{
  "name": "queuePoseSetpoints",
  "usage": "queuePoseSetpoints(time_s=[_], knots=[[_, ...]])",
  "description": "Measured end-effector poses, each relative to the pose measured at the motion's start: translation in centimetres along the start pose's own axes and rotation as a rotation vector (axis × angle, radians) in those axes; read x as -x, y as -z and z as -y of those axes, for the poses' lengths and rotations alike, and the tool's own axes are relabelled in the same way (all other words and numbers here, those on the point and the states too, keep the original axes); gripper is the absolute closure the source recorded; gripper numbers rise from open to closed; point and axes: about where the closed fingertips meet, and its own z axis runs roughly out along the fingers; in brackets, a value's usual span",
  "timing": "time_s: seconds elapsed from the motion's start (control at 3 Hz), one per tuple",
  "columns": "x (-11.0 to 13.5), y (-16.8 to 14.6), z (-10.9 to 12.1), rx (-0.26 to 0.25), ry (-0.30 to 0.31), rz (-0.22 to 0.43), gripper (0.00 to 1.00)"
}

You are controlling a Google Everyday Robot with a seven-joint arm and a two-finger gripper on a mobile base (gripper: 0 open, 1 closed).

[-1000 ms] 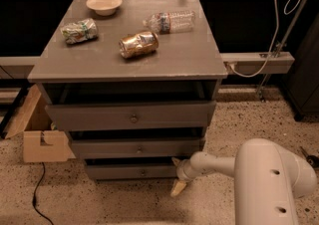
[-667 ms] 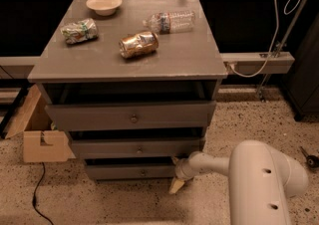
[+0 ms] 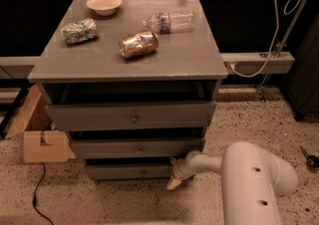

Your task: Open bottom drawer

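Grey wooden three-drawer cabinet (image 3: 184, 57) stands at centre of the camera view on a speckled stone floor (image 3: 249, 114).

Camera view:
- I see the bottom drawer (image 3: 117, 172), the slimmest grey front panel with a small round centre knob (image 3: 143, 172), lowest in the stack, just above the floor. A dark gap shows above its panel.
- Above it sit the mid-sized grey drawer (image 3: 109, 148) and the tallest grey drawer (image 3: 94, 117), each with a dark gap over its front.
- The gripper (image 3: 175, 181) is at the right end of the bottom drawer's front, low, near the floor, its cream tip angled down and to the left. It is wide open and holding nothing.
- The white robot arm (image 3: 251, 181) fills the lower right.
- On the cabinet top lie a cream round bowl (image 3: 103, 4), a crumpled green-and-white packet (image 3: 79, 31), a gold metal can on its side (image 3: 138, 44) and a clear plastic bottle on its side (image 3: 169, 21), all apart.
- A brown cardboard box (image 3: 42, 145) rests left of the cabinet.
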Motion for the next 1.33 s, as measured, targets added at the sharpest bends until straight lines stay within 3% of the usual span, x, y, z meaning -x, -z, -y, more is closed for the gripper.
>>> queuePoseSetpoints(time_s=[0.33,1.0,1.33], knots=[[-0.8,-0.3,-1.6,0.049,-0.007,0.000,0.40],[-0.2,1.1,-1.5,0.052,-0.008,-0.001,0.87],[0.0,1.5,-1.5,0.052,-0.008,-0.001,0.92]])
